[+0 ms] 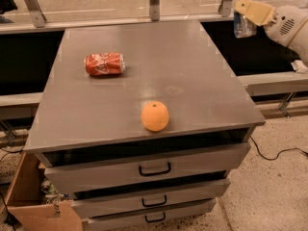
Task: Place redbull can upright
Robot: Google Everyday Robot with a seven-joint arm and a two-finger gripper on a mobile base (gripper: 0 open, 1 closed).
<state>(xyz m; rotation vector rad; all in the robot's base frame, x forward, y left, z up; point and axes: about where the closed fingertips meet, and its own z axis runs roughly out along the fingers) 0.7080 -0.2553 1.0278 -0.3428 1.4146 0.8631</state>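
L to R: cardboard box (41, 215) on the floor by the drawers, red cola can (104, 64) on its side at the left of the cabinet top (192, 81), orange (155, 115) near the front edge, approx centre. Gripper (240, 7) was at top right, off the cabinet's back-right corner. Its fingers looked clamped on the redbull can (242, 28), which hung in the air roughly upright, not over the top yet.

Step in hand imo: carry in and set down. To do it well I'd go for the bare right half, well apart from orange and cola can. Keep the can axis vertical, lower till the base sits flat, then let go. Slim can tips easily, so retract straight up, no sideways drag.
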